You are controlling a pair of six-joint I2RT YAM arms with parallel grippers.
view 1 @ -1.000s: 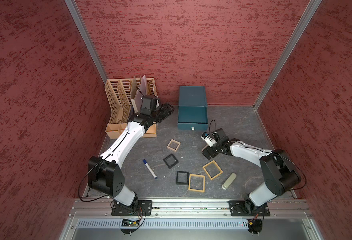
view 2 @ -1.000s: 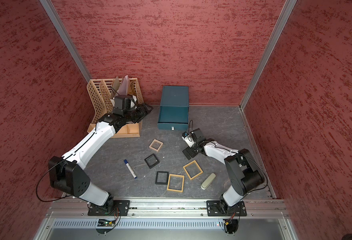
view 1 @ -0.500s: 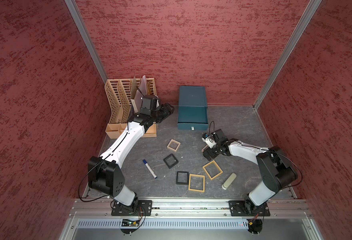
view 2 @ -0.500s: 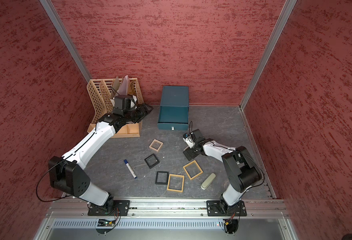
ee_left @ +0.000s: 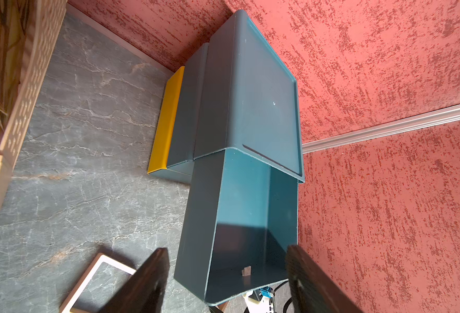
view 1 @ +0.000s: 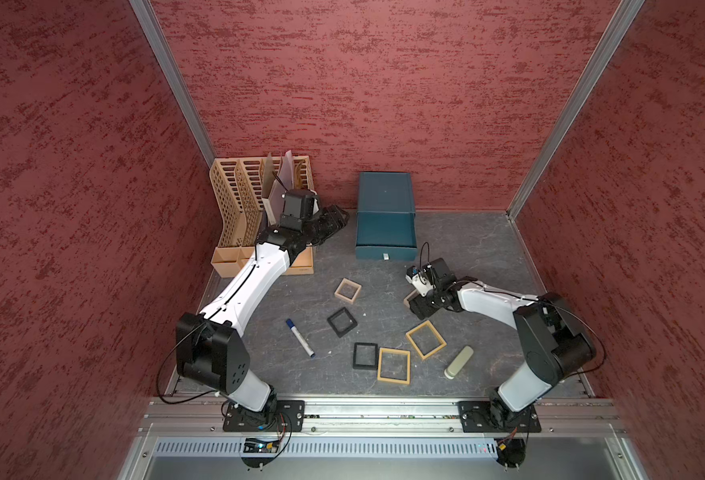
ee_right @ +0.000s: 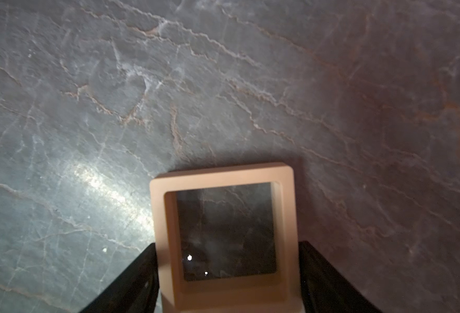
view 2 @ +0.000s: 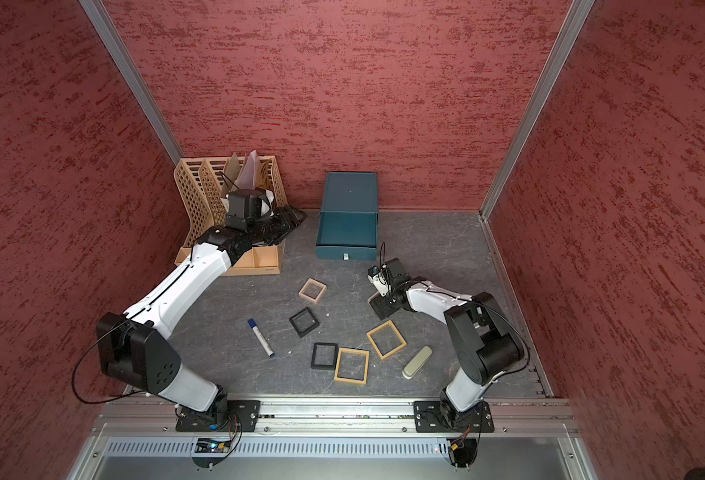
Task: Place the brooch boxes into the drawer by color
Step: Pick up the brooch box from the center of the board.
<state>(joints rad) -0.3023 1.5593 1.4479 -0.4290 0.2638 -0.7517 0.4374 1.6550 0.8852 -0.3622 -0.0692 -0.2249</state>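
Within the right gripper (ee_right: 229, 245), a beige clear-centred brooch box (ee_right: 224, 174)

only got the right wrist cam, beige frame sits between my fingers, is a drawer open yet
Observer: Yes, the top drawer of the teal chest is pulled out, and it looks empty.
Operator: where's the other beige frame
Observer: The other beige frame lies flat on the table, in front of the chest.
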